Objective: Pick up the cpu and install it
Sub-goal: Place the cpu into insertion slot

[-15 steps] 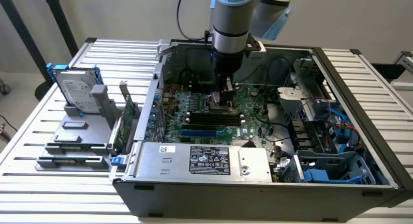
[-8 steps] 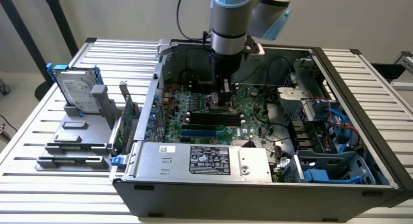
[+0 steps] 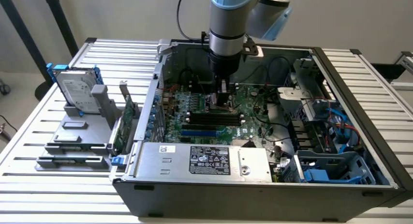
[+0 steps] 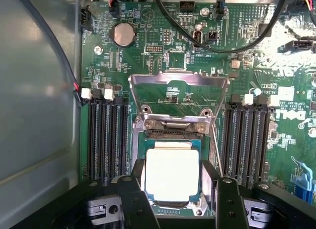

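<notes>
Gripper with black fingers is clamped on two opposite edges of the cpu, a small flat square chip with a shiny silver top. The chip sits low in the steel socket frame at the middle of the green motherboard. I judge that seating is in hand, and it needs the chip flat and aligned.

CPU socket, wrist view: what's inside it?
The cpu lies flat in the socket, silver top up, with the load plate swung open. Whatever is under the chip is covered by it, and the gripper hides part of the socket frame.
</notes>
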Controlling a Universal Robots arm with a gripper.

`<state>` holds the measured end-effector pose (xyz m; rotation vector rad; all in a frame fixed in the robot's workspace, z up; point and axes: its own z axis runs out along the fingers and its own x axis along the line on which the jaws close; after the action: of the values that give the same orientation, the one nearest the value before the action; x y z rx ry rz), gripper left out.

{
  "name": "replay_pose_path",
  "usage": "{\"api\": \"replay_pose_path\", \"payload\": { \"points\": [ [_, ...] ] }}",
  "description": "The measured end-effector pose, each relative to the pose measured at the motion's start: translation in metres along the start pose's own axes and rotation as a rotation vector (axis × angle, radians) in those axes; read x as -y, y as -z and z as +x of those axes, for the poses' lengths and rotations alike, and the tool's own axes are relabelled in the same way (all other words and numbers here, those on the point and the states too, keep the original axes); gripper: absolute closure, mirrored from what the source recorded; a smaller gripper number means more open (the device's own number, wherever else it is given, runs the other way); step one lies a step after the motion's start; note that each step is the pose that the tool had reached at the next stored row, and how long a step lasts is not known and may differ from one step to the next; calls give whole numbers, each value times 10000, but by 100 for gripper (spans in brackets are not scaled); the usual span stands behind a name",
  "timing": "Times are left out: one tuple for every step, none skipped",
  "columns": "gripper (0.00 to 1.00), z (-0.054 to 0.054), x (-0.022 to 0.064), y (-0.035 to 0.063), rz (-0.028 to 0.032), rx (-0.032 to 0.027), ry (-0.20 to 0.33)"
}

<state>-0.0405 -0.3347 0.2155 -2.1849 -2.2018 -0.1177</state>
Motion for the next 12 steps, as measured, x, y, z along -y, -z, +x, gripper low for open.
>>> {"api": "replay_pose_path", "payload": {
  "points": [
    [46,0,0,-1,-4,29,-36],
    [46,0,0,0,-5,76,-61],
    [46,0,1,0,-7,138,-82],
    [46,1,0,-1,-8,203,-94],
    [46,1,0,0,-8,266,-109],
    [46,1,1,0,-9,303,-124],
    [46,2,1,0,-11,322,-143],
    [46,4,2,0,-12,330,-164],
    [46,9,2,-1,-13,339,-181],
    [46,13,2,-1,-14,349,-196],
    [46,19,2,-2,-15,360,-208],
    [46,28,3,-4,-16,373,-220]
  ]
}}
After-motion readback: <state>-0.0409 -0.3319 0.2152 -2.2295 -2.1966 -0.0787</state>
